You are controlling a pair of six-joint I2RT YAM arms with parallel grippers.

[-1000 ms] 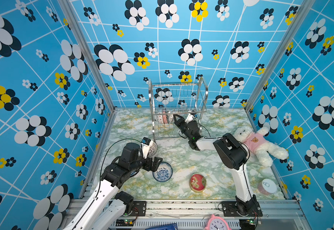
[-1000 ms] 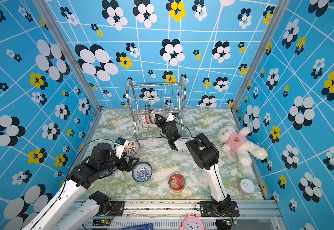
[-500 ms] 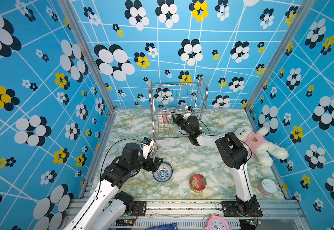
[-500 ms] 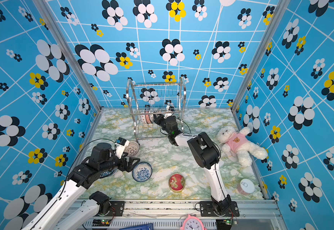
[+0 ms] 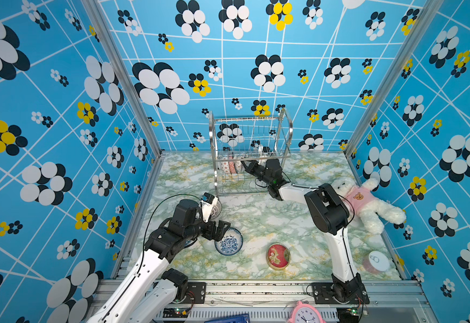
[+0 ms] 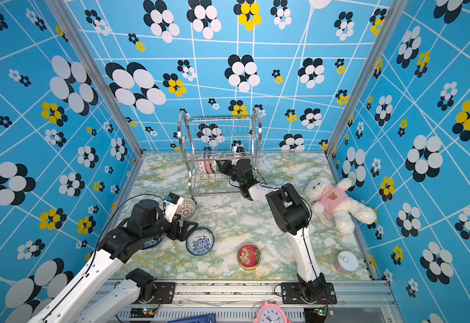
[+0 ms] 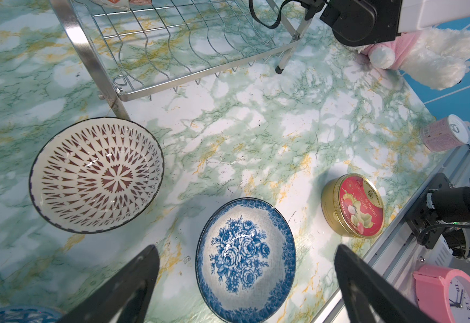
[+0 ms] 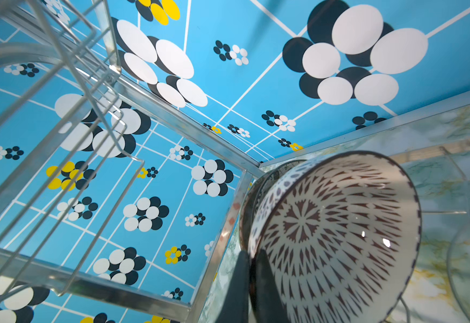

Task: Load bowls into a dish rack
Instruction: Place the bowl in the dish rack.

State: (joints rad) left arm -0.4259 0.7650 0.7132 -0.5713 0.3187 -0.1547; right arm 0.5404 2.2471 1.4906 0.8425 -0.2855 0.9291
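Observation:
The dish rack stands at the back of the table, with several bowls on edge in its lower tier. My right gripper reaches into that tier, shut on the rim of a dark-patterned bowl held upright beside them. My left gripper hangs open well above the table, near a blue floral bowl. A brown-patterned bowl lies near the rack's front leg. Another blue bowl is mostly hidden under my left arm.
A red tin with a gold rim lies right of the blue floral bowl. A white teddy bear in pink lies by the right wall, and a pink can sits at the front right. A pink clock sits below the table's front rail.
My right gripper has turned, its fingers staying nearly in place in the rack's lower tier. The left arm has hardly moved.

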